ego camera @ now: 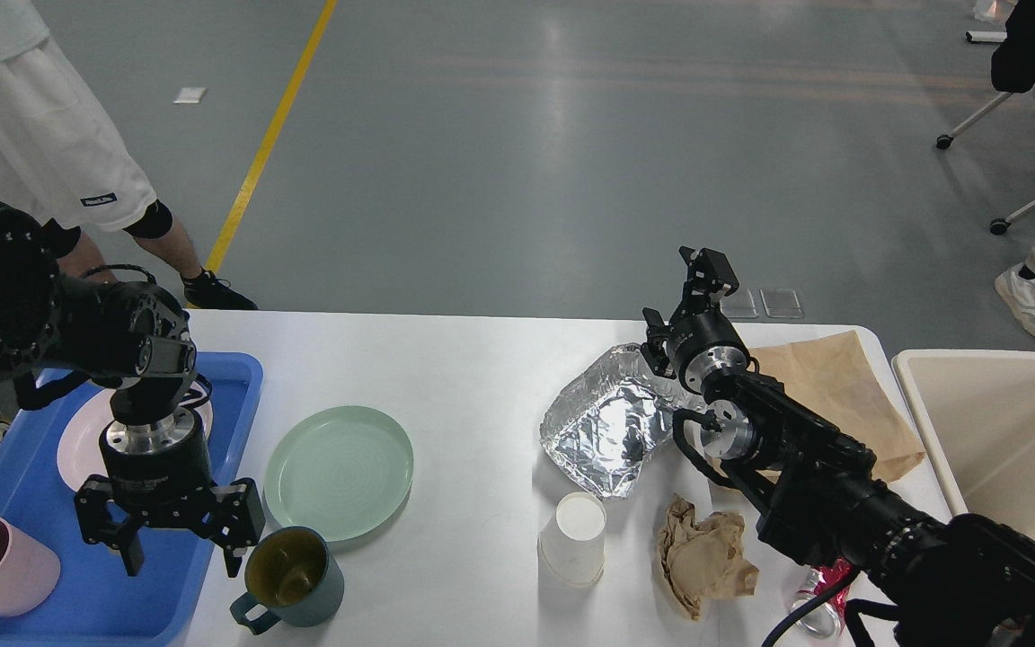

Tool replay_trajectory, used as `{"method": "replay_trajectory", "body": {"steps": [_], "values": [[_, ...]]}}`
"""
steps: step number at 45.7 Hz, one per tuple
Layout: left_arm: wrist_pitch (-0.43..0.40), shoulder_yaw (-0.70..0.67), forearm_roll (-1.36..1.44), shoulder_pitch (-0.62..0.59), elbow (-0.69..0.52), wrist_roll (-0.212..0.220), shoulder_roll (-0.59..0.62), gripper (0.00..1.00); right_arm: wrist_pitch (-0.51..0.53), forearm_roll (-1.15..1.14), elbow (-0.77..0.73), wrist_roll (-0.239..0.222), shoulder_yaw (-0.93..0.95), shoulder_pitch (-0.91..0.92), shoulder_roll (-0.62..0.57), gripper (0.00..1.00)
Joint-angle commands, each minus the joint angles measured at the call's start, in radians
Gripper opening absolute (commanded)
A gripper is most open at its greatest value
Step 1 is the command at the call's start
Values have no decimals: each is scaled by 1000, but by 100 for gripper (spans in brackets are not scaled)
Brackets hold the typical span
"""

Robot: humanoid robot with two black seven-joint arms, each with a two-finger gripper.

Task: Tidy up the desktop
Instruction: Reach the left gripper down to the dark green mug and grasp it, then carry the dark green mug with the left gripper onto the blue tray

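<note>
plate (pixel 339 473) left of foil (pixel 612 429), mug (pixel 287 576) before plate

The floor (pixel 571 162) is smooth, gray and a bit shiny, with soft light glowing on it. A yellow line (pixel 268 144) runs across it on the left, and a small white scrap (pixel 189 94) lies near that line. At the far right stands a chair with wheels (pixel 1034 135), and a person in white shorts (pixel 41 153) stands at the left.
</note>
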Motion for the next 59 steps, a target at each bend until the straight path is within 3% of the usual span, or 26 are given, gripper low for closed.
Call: {"method": "replay_trajectory", "body": {"steps": [1, 20, 39, 45, 53, 59], "values": [[17, -40, -2, 39, 7, 3, -8, 96, 0, 1, 0, 0, 0, 0, 0, 100], [31, -52, -12, 91, 90, 3, -20, 96, 1, -1, 0, 0, 0, 0, 0, 100], [208, -71, -12, 136, 117, 3, -72, 93, 0, 1, 0, 0, 0, 0, 0, 100], [206, -121, -12, 159, 117, 4, -72, 81, 0, 1, 0, 0, 0, 0, 0, 100], [142, -123, -11, 163, 116, 4, -74, 47, 0, -1, 0, 0, 0, 0, 0, 100], [56, -121, -12, 165, 117, 4, -72, 16, 0, 1, 0, 0, 0, 0, 0, 100]]}}
